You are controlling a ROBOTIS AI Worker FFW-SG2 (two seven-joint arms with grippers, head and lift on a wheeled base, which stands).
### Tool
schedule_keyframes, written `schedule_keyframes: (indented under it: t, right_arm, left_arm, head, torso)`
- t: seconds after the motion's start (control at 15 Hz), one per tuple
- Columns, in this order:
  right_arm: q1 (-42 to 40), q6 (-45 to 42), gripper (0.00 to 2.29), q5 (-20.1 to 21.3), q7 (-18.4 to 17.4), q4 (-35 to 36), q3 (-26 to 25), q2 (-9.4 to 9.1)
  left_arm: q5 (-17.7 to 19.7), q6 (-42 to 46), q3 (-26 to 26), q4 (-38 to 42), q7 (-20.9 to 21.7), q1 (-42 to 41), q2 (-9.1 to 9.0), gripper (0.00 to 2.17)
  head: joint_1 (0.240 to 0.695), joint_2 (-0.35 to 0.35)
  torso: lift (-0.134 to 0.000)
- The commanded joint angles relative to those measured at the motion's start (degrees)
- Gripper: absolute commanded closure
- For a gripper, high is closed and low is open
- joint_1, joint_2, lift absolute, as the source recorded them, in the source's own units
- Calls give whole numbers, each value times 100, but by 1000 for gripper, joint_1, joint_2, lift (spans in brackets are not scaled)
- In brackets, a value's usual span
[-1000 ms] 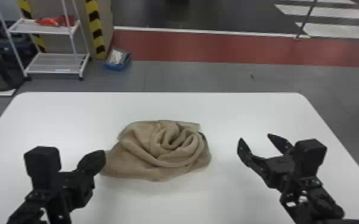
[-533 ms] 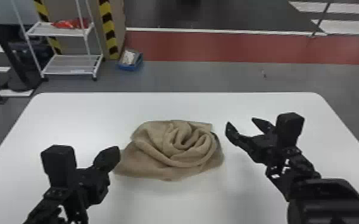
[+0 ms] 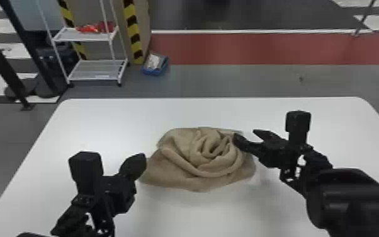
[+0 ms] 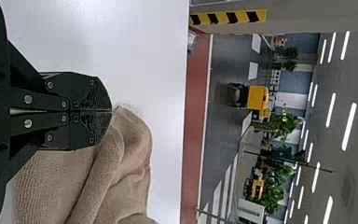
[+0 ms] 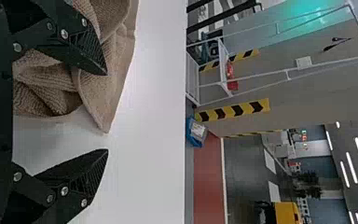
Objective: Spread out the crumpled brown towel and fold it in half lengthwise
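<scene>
The brown towel (image 3: 195, 160) lies crumpled in swirled folds at the middle of the white table. My right gripper (image 3: 245, 135) is open at the towel's right side, one finger over its edge. In the right wrist view, the towel (image 5: 116, 70) has a pointed corner between the spread fingers of my right gripper (image 5: 107, 112). Beside the towel's left edge is my left gripper (image 3: 143, 160), its fingers together. The left wrist view has the left gripper (image 4: 111, 111) shut, its tips close to a rounded fold of the towel (image 4: 130, 149); whether they touch, I cannot tell.
The white table (image 3: 119, 119) extends around the towel, its far edge beyond both arms. On the floor behind stand a white wire shelf (image 3: 97, 71) and a blue box (image 3: 155, 64), well away from the arms.
My right gripper has moved left, from off the towel's right side to the towel's edge, still open. The head view has shifted a little leftward; the left gripper keeps its place beside the towel.
</scene>
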State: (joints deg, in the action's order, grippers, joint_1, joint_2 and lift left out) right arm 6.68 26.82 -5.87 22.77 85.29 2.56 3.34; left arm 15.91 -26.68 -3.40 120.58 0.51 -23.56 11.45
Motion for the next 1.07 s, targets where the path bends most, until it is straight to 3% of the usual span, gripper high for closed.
schedule_keyframes:
  t: [0.0,0.07,0.13,0.2,0.27,0.4,0.87,1.0]
  right_arm:
    - [220,214,633,7,61,-197,113,-9]
    - [281,355,704,7,61,-232,157,0]
    - [308,372,964,-2,70,-241,192,0]
    - [281,372,1376,-19,87,-223,210,-9]
    - [273,478,1541,-19,96,-215,201,0]
    - [167,601,1683,-37,96,-30,166,0]
    - [-395,1093,1683,-309,87,1543,-247,105]
    - [-395,1234,1683,-134,70,1605,-265,114]
  left_arm:
    - [0,0,6,-17,-7,18,16,1885]
    - [0,0,15,-17,-7,18,24,1885]
    - [9,0,24,-17,-7,18,33,1885]
    - [9,0,33,-17,-7,18,42,1885]
    - [9,0,33,-17,-7,27,42,1885]
    - [35,0,33,-17,-7,62,42,1885]
    - [141,-18,129,71,-16,18,51,1825]
    - [246,-229,200,71,379,9,51,778]
  head:
    - [695,54]
    - [695,59]
    - [695,64]
    - [695,70]
    - [695,78]
    - [695,83]
    - [695,71]
    - [695,61]
  torso:
    - [-124]
    - [-124]
    - [-124]
    - [-124]
    - [-124]
    - [-124]
    - [-124]
    - [-124]
